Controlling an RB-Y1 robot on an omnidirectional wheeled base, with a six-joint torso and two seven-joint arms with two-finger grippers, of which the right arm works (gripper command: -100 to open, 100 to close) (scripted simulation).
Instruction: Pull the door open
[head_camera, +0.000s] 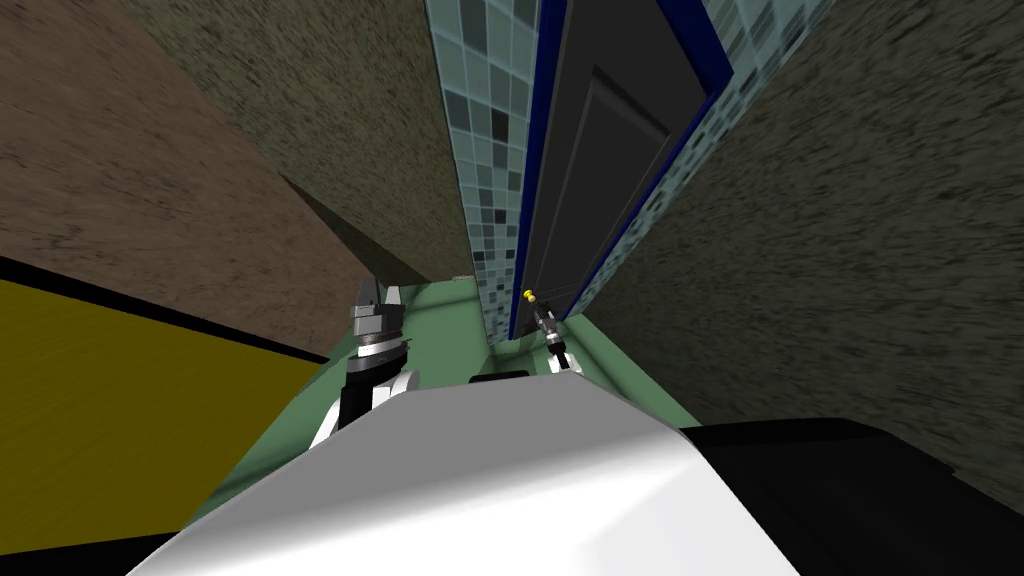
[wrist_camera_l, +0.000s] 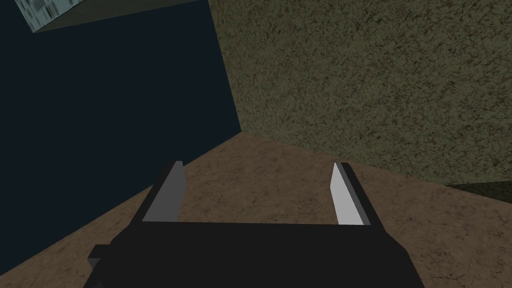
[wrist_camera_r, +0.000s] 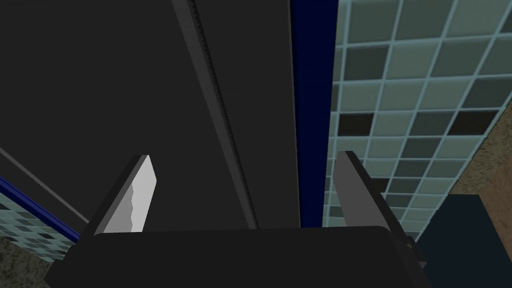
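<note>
While the left gripper (head_camera: 378, 297) hangs off to my left over the green floor (head_camera: 450, 320), well apart from the doorway, its two blades stand spread with nothing between them. The right gripper (head_camera: 541, 318) reaches forward and slightly right, up against the foot of the door (head_camera: 610, 150). Its fingers (wrist_camera_r: 137, 195) are likewise spread wide and pinch nothing: in the right wrist view the door's face and frame show in the gap between them.

Just past the right gripper's tip in the head view sits the small yellow handle (head_camera: 528, 295), close to the door's left edge. Whether the blades touch it I cannot tell.

The door itself stands straight ahead of me and a little to the right, at the end of a narrow passage. It is a plain, very dark grey slab. A recessed panel is set into its face, outlined by a thin moulded groove (wrist_camera_r: 220, 115) that runs the length of the leaf. A deep blue frame (head_camera: 545, 150) borders it on both sides, and the leaf appears to lie within that frame.

Beyond the frame, mosaic tiles (head_camera: 490, 150) in pale teal, grey and black cover the wall on either side. Rough olive-brown walls (head_camera: 850, 250) flank the passage.
</note>
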